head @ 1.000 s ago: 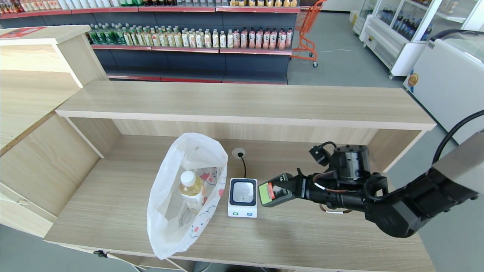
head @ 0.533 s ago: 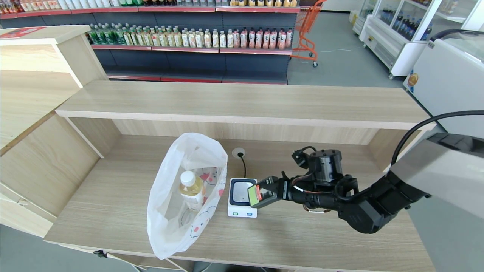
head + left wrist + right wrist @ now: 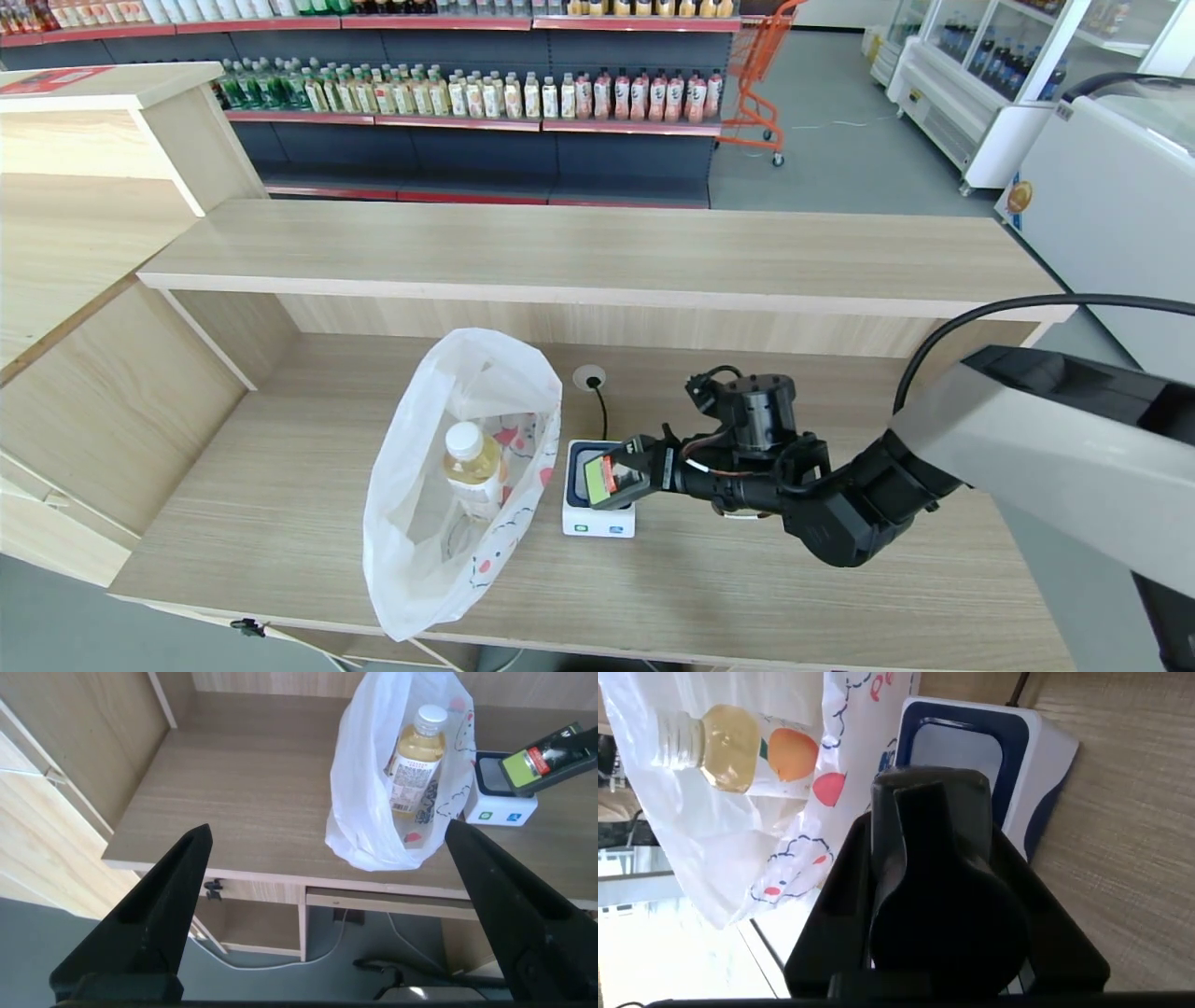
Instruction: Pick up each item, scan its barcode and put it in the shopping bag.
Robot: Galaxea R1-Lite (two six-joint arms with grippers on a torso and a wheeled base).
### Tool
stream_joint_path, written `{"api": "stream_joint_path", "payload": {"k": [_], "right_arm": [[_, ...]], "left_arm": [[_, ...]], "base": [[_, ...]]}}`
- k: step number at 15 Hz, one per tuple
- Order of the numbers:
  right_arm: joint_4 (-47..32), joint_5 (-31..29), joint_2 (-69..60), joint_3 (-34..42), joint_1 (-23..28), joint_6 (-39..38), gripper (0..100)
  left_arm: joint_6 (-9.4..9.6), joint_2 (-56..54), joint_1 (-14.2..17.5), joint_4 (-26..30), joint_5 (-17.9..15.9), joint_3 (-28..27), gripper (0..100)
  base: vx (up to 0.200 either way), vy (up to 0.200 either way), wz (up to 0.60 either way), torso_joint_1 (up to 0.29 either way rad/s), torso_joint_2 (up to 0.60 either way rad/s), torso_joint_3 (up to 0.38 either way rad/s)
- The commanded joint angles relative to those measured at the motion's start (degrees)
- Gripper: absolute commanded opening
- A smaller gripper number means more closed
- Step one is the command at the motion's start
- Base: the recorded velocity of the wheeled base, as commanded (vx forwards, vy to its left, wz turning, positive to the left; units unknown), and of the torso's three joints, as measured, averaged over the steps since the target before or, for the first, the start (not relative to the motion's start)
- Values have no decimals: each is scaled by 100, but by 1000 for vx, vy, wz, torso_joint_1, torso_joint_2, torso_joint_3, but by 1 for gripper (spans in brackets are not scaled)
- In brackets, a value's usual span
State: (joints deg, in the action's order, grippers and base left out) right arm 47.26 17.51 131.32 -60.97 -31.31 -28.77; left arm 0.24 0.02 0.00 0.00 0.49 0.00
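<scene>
A light wooden table (image 3: 280,523) carries a white plastic shopping bag (image 3: 411,560) near its front edge, mouth open, with a capped drink bottle (image 3: 471,467) standing inside. Just beside the bag sits a white barcode scanner (image 3: 597,527), its dark window facing up. The right gripper (image 3: 621,471) reaches in from the table's right end, jaws clamped on a small green packet (image 3: 597,481) held just above that window. The left gripper (image 3: 327,831) hangs beyond the table's front edge, jaws apart. The scan probably calls for holding the packet steady with its barcode face toward the window, clear of the glass. Which face carries the barcode cannot be told.
</scene>
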Motion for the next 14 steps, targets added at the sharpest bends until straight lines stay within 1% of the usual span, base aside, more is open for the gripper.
{"api": "stream_joint_path", "payload": {"k": [1,6,8,9,10,11,12,14], "right_arm": [[-24,-54,201,-135,-34,3,0],[-51,-125,105,-179,-69,-32,0],[-59,-125,-203,-144,-60,-419,0],[-68,-125,-414,-56,-34,-507,0],[-59,-151,-765,225,19,-507,0],[-24,-186,-1214,691,151,-410,0],[-24,-195,-1513,955,274,-190,0],[-33,-195,-2515,1711,731,1049,0]], "left_arm": [[2,-2,0,0,4,0,100],[2,-2,0,0,4,0,100],[2,-2,0,0,4,0,100],[2,-2,0,0,4,0,100],[2,-2,0,0,-5,0,100],[2,-2,0,0,-5,0,100],[2,-2,0,0,4,0,100],[2,-2,0,0,4,0,100]], "base": [[0,0,0,0,0,0],[0,0,0,0,0,0],[0,0,0,0,0,0],[0,0,0,0,0,0],[0,0,0,0,0,0],[0,0,0,0,0,0],[0,0,0,0,0,0],[0,0,0,0,0,0]]}}
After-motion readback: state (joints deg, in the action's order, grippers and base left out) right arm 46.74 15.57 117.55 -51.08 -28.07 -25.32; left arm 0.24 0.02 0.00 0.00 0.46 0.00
